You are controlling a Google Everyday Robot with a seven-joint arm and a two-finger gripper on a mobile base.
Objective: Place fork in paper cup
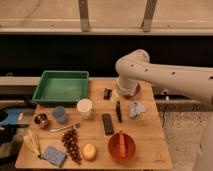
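- Camera view: my fingers (120, 93) hang over the far side of the worktop (146, 134), just beside the purple bowl (135, 91). They are spread wide with nothing in them, well apart from the fork.
- The fork (65, 127) lies flat toward the left front, between the paper cup (84, 107) and the grape bunch (71, 145), just in front of the blue cup (59, 114).
- The paper cup stands upright, mouth up, just beyond the fork's right end.
- As I judge it, the step in hand is the reach to the fork. I should come down from above its middle, with my fingers set across its thin length and low to the wood, clear of the grapes and the blue cup.
- The fork looks slender, pale and silvery, about as long as the grapes. I cannot tell which end bears the tines.
- Lying so flat, it will likely be hard to pinch up, and the light cup may tip when the fork goes in.
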